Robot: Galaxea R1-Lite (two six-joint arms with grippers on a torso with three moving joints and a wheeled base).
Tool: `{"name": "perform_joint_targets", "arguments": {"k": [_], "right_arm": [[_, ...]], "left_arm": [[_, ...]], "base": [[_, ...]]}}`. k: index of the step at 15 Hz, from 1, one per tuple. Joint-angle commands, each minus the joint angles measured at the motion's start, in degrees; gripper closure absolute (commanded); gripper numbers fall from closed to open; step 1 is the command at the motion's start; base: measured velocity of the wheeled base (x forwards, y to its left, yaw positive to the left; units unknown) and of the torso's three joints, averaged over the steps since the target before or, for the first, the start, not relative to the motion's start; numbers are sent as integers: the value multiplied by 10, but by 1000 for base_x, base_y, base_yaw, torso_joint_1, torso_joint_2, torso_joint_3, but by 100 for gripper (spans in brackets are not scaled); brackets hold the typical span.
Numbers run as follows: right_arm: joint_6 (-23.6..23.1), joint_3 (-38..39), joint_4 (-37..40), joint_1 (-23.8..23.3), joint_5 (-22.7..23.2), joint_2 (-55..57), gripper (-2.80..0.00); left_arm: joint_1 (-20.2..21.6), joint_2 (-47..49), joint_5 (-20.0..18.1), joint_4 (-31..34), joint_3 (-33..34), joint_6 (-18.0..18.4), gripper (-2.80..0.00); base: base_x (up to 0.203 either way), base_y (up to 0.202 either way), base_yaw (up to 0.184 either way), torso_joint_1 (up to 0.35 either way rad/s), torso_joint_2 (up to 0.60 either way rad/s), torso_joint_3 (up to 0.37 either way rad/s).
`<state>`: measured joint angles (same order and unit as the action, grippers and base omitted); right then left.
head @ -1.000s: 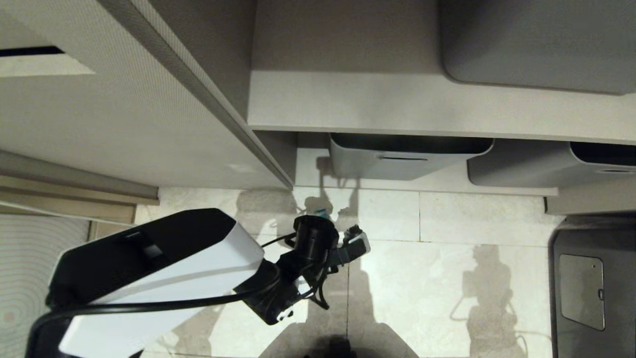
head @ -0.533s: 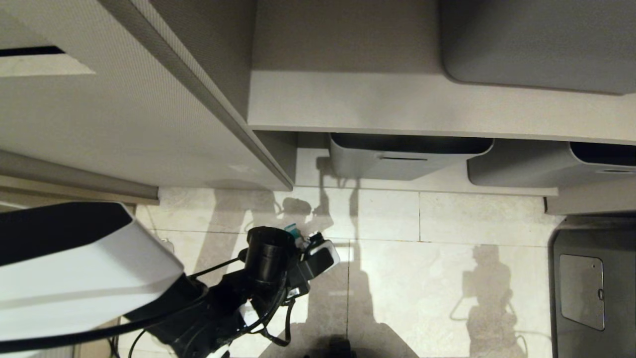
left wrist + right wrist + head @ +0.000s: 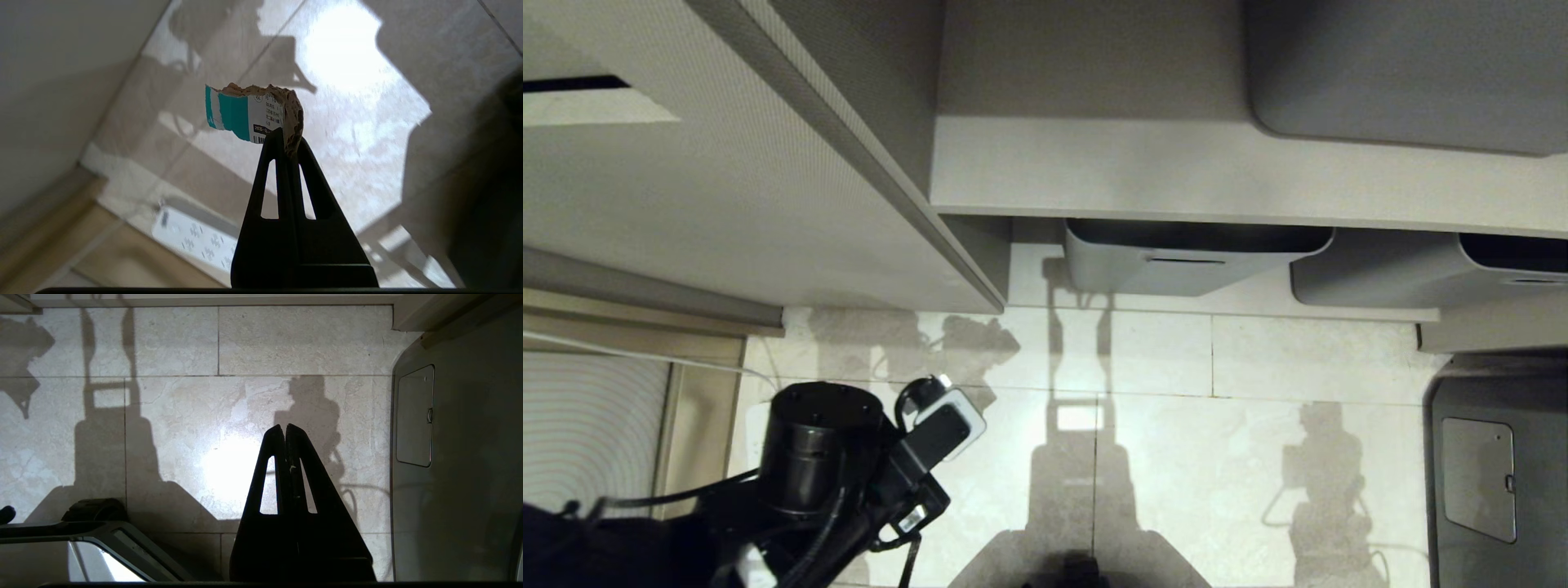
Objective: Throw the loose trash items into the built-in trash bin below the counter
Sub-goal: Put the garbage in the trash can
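Observation:
My left gripper [image 3: 288, 141] is shut on one of the loose trash items, a torn teal-and-white wrapper scrap [image 3: 241, 112] with a crumpled brown edge, held above the tile floor. In the head view only that arm's black wrist [image 3: 821, 445] shows, low at the left; the scrap is hidden there. A beige cabinet front [image 3: 727, 188] fills the upper left, and I cannot make out the built-in trash bin's flap on it. The counter is out of view. My right gripper [image 3: 285, 428] hangs shut and empty over the floor.
Two grey plastic tubs [image 3: 1184, 261] [image 3: 1503, 273] sit under a pale shelf [image 3: 1135, 171] at the back. A dark grey fixture is at the lower right. A white power strip [image 3: 192, 239] lies on the floor near the cabinet's foot.
The left arm has swung back and to the left in the head view, from the middle of the floor to the lower left corner. The teal scrap beside the wrist no longer shows there.

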<state>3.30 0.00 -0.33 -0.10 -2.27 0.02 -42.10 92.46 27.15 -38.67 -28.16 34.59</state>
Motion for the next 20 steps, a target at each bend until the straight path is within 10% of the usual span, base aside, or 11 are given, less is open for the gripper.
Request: {"name": "perform_joint_targets", "arguments": {"k": [1, 7, 9, 13, 17, 20], "right_arm": [[0, 1, 0, 0, 0, 0, 0], [0, 1, 0, 0, 0, 0, 0], [0, 1, 0, 0, 0, 0, 0], [0, 1, 0, 0, 0, 1, 0], [0, 1, 0, 0, 0, 0, 0], [0, 1, 0, 0, 0, 0, 0]], "left_arm": [[8, -104, 5, 78, 2, -36, 0], [221, -339, 12, 315, 9, -120, 0], [314, -403, 10, 311, 50, -146, 0], [342, -488, -23, 252, 199, -195, 0], [342, -549, -137, 228, 283, -317, 0], [414, -651, -247, 335, 283, -326, 0]], "base": [[0, 0, 0, 0, 0, 0], [0, 0, 0, 0, 0, 0], [0, 0, 0, 0, 0, 0], [0, 0, 0, 0, 0, 0], [0, 0, 0, 0, 0, 0], [0, 0, 0, 0, 0, 0]]}}
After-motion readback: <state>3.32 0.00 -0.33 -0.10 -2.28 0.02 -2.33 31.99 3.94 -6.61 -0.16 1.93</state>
